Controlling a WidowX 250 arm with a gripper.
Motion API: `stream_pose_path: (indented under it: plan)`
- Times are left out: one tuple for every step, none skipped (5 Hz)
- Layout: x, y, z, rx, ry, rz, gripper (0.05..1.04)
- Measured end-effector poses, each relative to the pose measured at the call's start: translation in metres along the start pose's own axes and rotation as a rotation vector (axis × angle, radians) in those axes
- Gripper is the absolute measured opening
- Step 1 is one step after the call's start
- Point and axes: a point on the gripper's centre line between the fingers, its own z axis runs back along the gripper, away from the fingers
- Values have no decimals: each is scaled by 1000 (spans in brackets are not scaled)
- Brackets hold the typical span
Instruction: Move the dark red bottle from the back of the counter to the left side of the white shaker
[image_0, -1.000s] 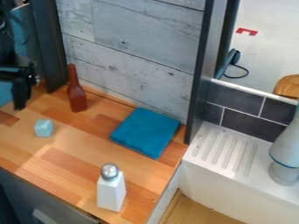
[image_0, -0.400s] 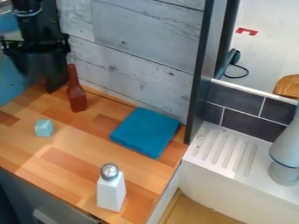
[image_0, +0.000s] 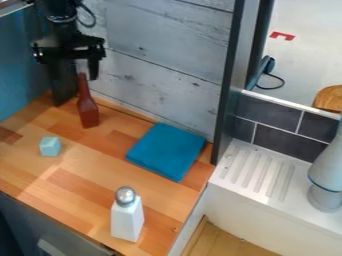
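The gripper (image_0: 67, 68) hangs in the upper left, in front of the grey plank wall (image_0: 163, 40) and a dark post (image_0: 61, 86), with its fingers spread wide and nothing held between them. It is nearest the bottle (image_0: 87, 111), whose thin neck rises just under it, a little to the left of the finger at the right in the view; whether the two touch cannot be told from this angle. The bottle is red-brown and stands upright near the back of the wooden counter (image_0: 87, 165), close to the wall. Toward the front and left of the bottle sits a small pale blue cube (image_0: 49, 146), well apart from it. To the right of the bottle a folded blue cloth (image_0: 165, 151) lies flat, set at a slant, near the wall and the counter's right side. Near the front edge stands a shaker (image_0: 127, 220) with a white, square-sided body and a round silver top, upright and apart from the cloth. A dark upright frame (image_0: 234, 75) rises at the counter's back right corner. Beyond it is a white ridged drainboard (image_0: 257, 172), with dark tiles (image_0: 287, 142) behind and a grey, rounded object (image_0: 327, 172) standing on its right part. Farther back, a dark cable (image_0: 272, 86) loops beside the frame.
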Motion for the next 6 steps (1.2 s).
stream_pose_path:
  plan:
    - [7,-9,-11,11,-3,8,1001]
    - [13,-15,-19,34,-13,9,1001]
    - [23,-13,-23,64,-24,19,1001]
    - [29,-14,-30,78,-24,25,1001]
    - [31,-12,-31,90,-27,23,925]
    - [30,-10,-31,92,-17,14,693]
